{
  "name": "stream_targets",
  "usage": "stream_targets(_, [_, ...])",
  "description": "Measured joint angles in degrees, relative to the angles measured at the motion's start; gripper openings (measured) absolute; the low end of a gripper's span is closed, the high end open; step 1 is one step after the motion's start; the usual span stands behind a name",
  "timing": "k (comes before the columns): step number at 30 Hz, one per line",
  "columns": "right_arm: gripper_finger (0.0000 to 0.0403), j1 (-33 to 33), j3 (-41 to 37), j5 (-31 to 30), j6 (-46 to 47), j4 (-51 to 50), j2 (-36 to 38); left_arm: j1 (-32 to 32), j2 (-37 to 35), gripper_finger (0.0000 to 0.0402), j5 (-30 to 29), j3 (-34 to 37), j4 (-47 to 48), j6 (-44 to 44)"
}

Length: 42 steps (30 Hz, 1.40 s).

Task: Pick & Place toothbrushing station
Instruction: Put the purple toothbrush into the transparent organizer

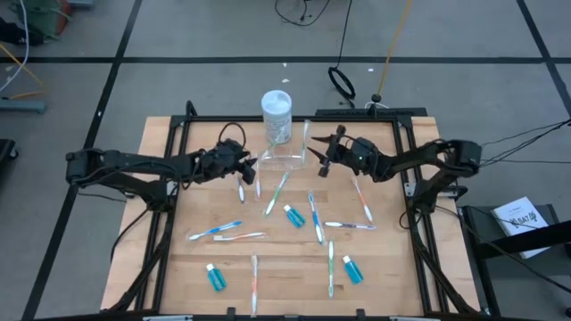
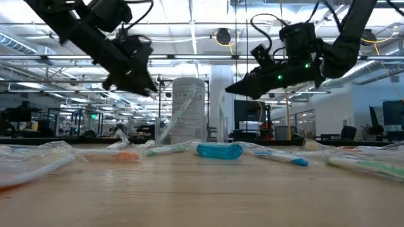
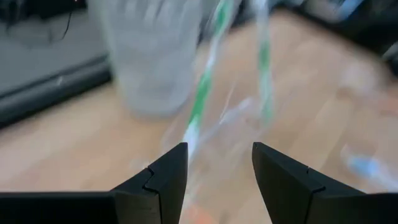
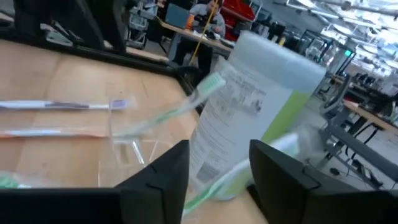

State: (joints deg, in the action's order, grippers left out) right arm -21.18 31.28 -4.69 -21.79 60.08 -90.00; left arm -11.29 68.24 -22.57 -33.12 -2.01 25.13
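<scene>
A wooden desk (image 1: 178,267) seen from above holds the toothbrushing station (image 1: 285,157), a small clear plastic holder standing near the desk's far edge, just in front of a taller white jar (image 1: 276,114). The holder sits between the two arms. The left claw (image 1: 251,166) hovers just beside the holder's left side, its fingers spread wide and holding nothing. The right claw (image 1: 319,155) hovers just beside the holder's right side, also spread apart and empty; a green-handled toothbrush (image 4: 186,107) leans inside the holder, seen past its fingers. Both claws are raised above the desk in the low view, the left claw (image 2: 136,79) and right claw (image 2: 243,87) flanking the jar. Neither arm is clearly nearer; each is about equally close. The holder is low and wide, so its long axis runs left to right, and a grasp would likely come from either side. Counted on the desk: one holder, one white jar, three small blue bottles, one of them at (image 1: 294,215), and roughly ten loose toothbrushes scattered across the nearer half, one of them at (image 1: 214,232), though some overlap and the count is uncertain.
</scene>
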Motion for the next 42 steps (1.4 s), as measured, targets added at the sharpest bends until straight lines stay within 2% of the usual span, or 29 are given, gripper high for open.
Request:
stream_targets(4, [0.0174,0.86,-0.02,0.22,-1.4,-5.29,5.98,0.0,-1.98,0.0186,-0.01,-0.08,9.39,3.94])
stream_targets(7, [0.0175,1.49,-0.02,0.21,-1.46,-9.05,10.64,0.0,-1.66,0.0186,0.08,-0.04,13.87,10.19])
stream_targets(13, [0.0168,2.2,-0.02,0.24,-1.1,-11.22,20.11,0.0,2.49,0.0186,0.34,-0.04,20.75,21.63])
stream_targets(17, [0.0164,2.18,-0.01,0.26,4.2,-12.94,25.07,-0.04,6.43,0.0186,2.71,-0.04,21.73,25.85])
stream_targets(22, [0.016,2.18,-0.02,0.35,8.01,-20.13,28.05,-2.28,10.12,0.0186,3.63,-0.04,21.43,26.33])
stream_targets(29, [0.0159,2.18,-0.02,0.42,7.53,-20.92,28.07,-5.38,14.56,0.0186,9.11,-0.04,16.12,22.45])
stream_targets(35, [0.0157,2.18,-0.02,0.37,7.55,-21.23,28.05,-6.71,18.12,0.0185,9.57,-0.31,12.37,19.0])
stream_targets(38, [0.0157,2.18,-0.02,0.33,7.57,-21.68,28.05,-7.36,19.24,0.0167,9.92,-0.33,12.26,18.26])
stream_targets(42, [0.0157,2.18,-0.02,0.35,7.59,-21.87,28.05,-8.11,19.33,0.012,9.46,-0.22,11.7,18.29])
